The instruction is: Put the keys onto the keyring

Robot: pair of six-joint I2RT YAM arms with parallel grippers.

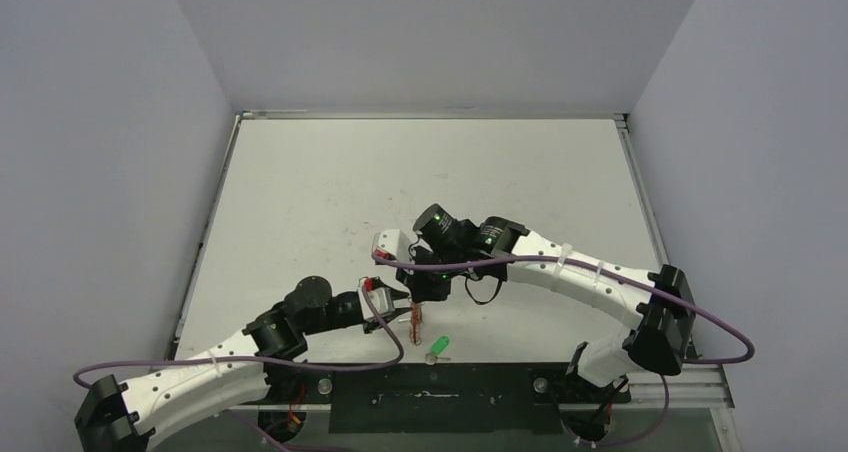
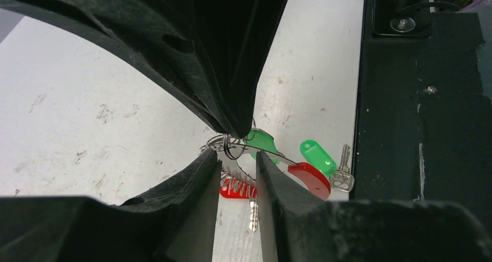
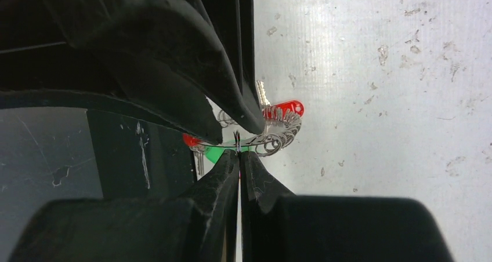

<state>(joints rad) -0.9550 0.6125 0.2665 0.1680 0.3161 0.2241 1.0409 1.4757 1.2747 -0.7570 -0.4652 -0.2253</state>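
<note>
The keyring (image 2: 235,184) is a silvery coil with red-headed keys on it, and it hangs between the two grippers (image 1: 413,322). My left gripper (image 2: 238,156) is open, its fingers standing either side of the coil without pinching it. My right gripper (image 3: 238,153) comes in from above and is shut on a thin wire loop. That loop appears to belong to a green-headed key (image 2: 261,141) where it meets the keyring (image 3: 278,131). A second green-headed key (image 2: 318,156) lies loose on the table (image 1: 437,347) beside the ring. A bare silvery blade (image 2: 253,215) shows below the coil.
The dark base plate (image 1: 440,407) runs along the near edge, just in front of the loose key (image 2: 423,128). Purple cables (image 1: 600,267) loop over both arms. Raised rails border the scuffed white table (image 1: 400,172) at left, right and back.
</note>
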